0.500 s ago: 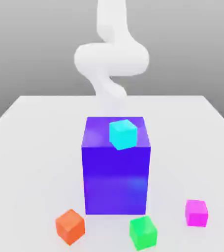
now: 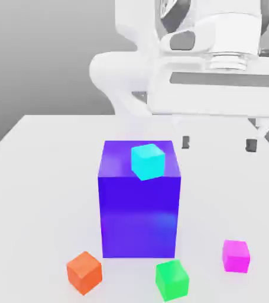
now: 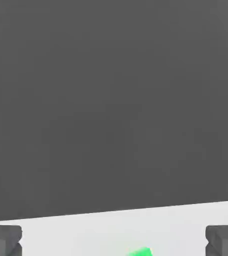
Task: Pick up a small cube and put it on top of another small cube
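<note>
The small magenta-pink cube [image 2: 236, 256] rests on the white table near the front, at the exterior view's right. My gripper [image 2: 219, 143] hangs open high above the table, behind and above that cube, with nothing between its dark fingertips [image 2: 185, 142]. In the hand view the gripper [image 3: 114, 240] also stands wide open, and a sliver of the green cube [image 3: 140, 251] shows between its fingers. The green cube [image 2: 172, 279] and the orange cube [image 2: 84, 271] sit along the front edge.
A tall blue block [image 2: 139, 201] stands mid-table with a cyan cube [image 2: 147, 160] on its top. The white table [image 2: 36, 195] has bare surface on both sides of the block. The white arm [image 2: 207, 71] looms over the back right.
The arm's hand and gripper have swung into the exterior view at the upper right, where only the arm's rear links showed before. The cubes have not moved.
</note>
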`<state>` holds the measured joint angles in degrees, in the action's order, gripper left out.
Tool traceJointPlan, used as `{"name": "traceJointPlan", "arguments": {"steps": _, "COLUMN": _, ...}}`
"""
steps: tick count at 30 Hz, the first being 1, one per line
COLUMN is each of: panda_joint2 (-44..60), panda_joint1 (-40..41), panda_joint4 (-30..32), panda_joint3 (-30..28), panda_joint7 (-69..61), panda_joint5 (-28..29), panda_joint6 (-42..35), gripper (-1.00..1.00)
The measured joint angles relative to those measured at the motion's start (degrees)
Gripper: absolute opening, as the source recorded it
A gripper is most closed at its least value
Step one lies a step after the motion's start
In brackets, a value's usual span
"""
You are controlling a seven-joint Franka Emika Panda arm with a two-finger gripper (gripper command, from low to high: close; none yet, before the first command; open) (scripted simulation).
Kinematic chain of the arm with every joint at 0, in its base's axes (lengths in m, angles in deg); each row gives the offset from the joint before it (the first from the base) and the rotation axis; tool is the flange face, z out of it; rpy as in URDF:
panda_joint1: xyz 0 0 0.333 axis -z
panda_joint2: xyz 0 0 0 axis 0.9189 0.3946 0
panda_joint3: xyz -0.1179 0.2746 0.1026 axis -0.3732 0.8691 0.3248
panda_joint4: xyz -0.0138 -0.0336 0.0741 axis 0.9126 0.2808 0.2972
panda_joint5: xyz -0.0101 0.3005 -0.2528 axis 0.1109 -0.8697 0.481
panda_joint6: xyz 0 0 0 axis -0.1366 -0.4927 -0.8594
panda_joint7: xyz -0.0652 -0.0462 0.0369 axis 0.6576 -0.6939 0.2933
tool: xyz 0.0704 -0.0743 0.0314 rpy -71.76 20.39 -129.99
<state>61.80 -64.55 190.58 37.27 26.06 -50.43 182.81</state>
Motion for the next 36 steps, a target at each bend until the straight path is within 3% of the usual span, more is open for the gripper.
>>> {"name": "traceJointPlan", "arguments": {"steps": 10, "panda_joint2": 20.6, "panda_joint1": -7.0, "panda_joint4": 4.9, "panda_joint3": 2.7, "panda_joint7": 15.5, "panda_joint5": 4.6, "panda_joint6": 9.1, "gripper": 0.0}}
{"name": "traceJointPlan", "arguments": {"steps": 15, "panda_joint2": 31.0, "panda_joint1": -12.9, "panda_joint4": 3.2, "panda_joint3": -3.8, "panda_joint7": 21.9, "panda_joint5": 11.6, "panda_joint6": 16.3, "gripper": 0.0}}
{"name": "traceJointPlan", "arguments": {"steps": 16, "panda_joint2": 32.7, "panda_joint1": -14.2, "panda_joint4": 2.8, "panda_joint3": -5.3, "panda_joint7": 22.8, "panda_joint5": 12.8, "panda_joint6": 17.6, "gripper": -1.0}}
{"name": "traceJointPlan", "arguments": {"steps": 22, "panda_joint2": 33.5, "panda_joint1": -14.8, "panda_joint4": 2.6, "panda_joint3": -6.1, "panda_joint7": 23.4, "panda_joint5": 13.5, "panda_joint6": 18.3, "gripper": -1.0}}
{"name": "traceJointPlan", "arguments": {"steps": 29, "panda_joint2": 21.9, "panda_joint1": -8.6, "panda_joint4": 5.1, "panda_joint3": 1.7, "panda_joint7": 14.9, "panda_joint5": 3.4, "panda_joint6": 9.8, "gripper": -1.0}}
{"name": "traceJointPlan", "arguments": {"steps": 36, "panda_joint2": 9.7, "panda_joint1": -4.6, "panda_joint4": 4.2, "panda_joint3": 2.5, "panda_joint7": -0.2, "panda_joint5": -6.7, "panda_joint6": 1.2, "gripper": -1.0}}
